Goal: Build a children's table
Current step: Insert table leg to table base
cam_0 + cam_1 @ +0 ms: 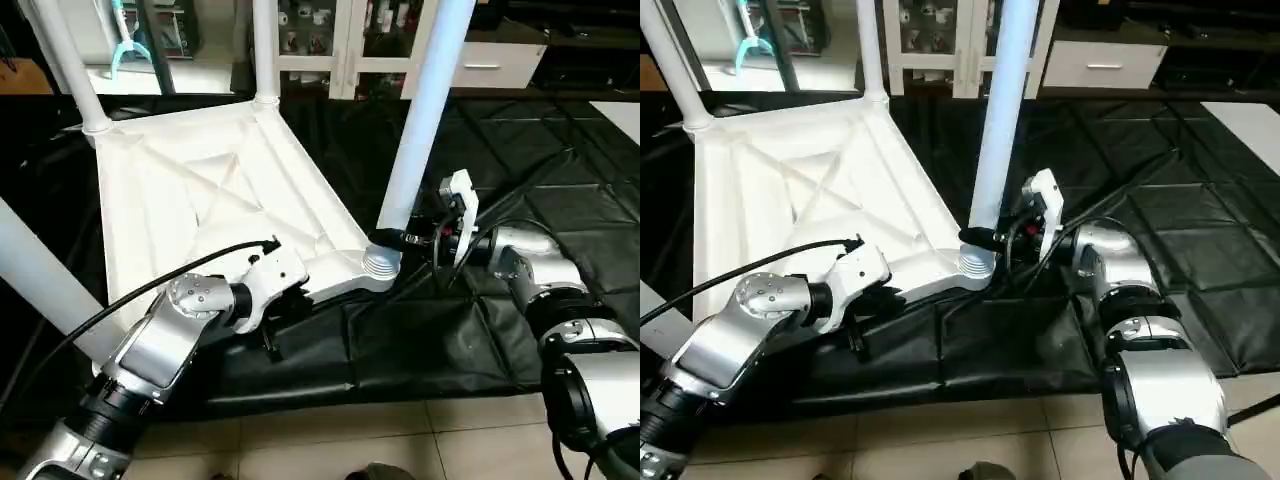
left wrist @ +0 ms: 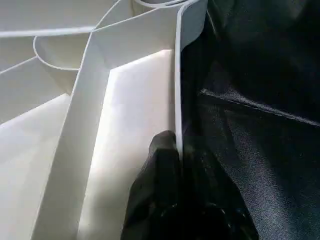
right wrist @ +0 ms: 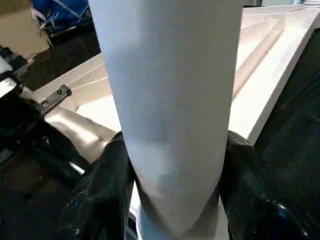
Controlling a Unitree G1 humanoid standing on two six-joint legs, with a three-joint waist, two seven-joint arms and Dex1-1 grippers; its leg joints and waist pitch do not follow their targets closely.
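Close up, fingers (image 3: pixel 107 195) around leg (image 3: pixel 170 100)

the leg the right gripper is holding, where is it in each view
Left eye view: leg rises right of centre, its foot at the near-right corner socket.
Right eye view: leg stands near centre, above the same socket.
Left wrist view: I cannot pick it out.
Right wrist view: leg stands in the middle, between the black fingers.
Shared landmark: the ribbed white table top.
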